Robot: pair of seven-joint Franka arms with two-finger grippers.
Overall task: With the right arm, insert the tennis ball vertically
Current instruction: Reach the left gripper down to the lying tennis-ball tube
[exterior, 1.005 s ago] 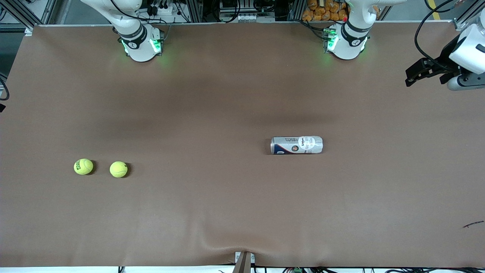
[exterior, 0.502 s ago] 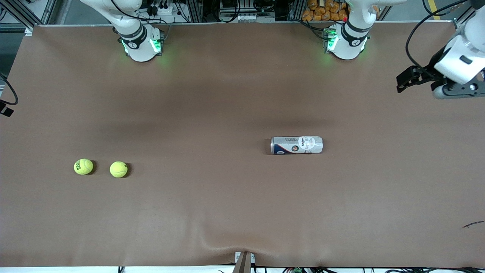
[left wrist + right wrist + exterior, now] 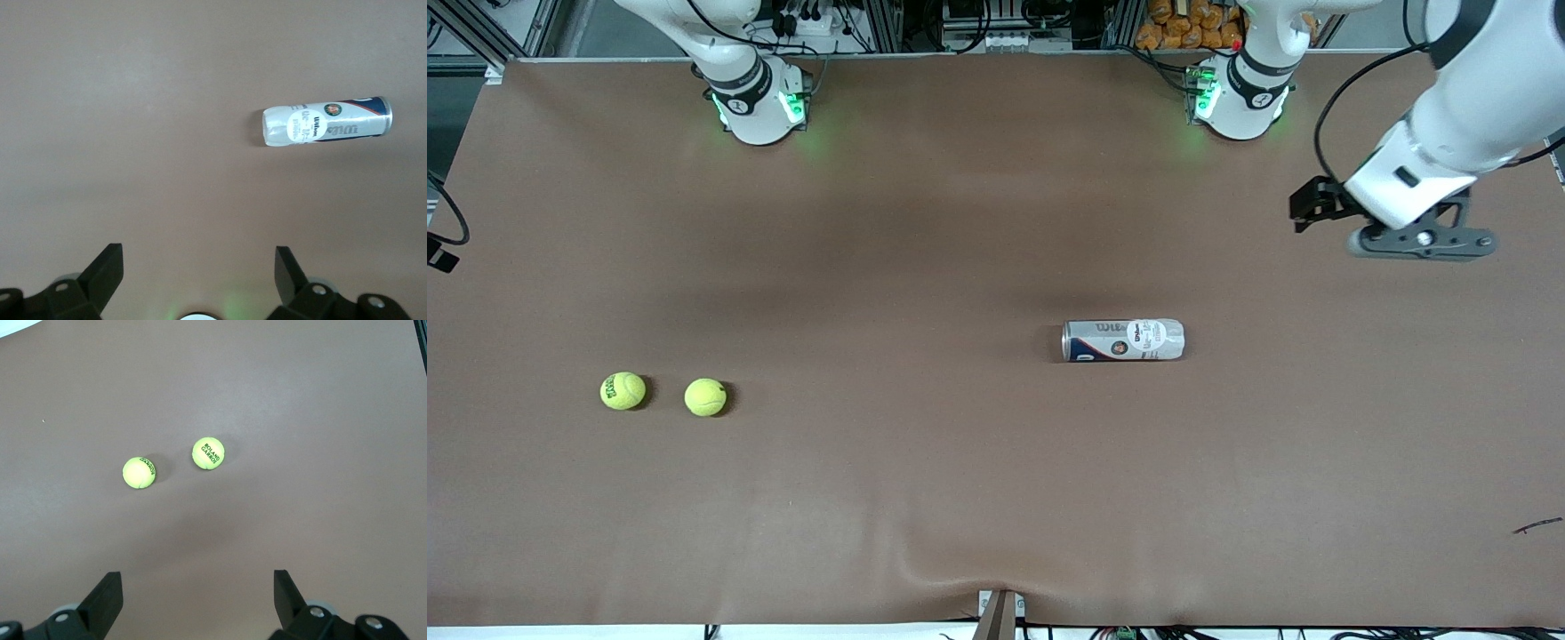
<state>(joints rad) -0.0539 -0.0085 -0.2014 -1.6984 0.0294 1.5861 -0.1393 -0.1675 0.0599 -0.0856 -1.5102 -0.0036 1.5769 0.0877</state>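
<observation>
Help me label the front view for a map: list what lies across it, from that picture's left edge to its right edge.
Printed ball → second printed ball → can, lying on its side → left claw, open, up over the table at the left arm's end.

The front view looks down from high across the bench (image 3: 960, 498) toward both bases. Each wrist view looks down from well above; the left shares the can (image 3: 325, 123), the right the 2 balls (image 3: 208, 453).
</observation>
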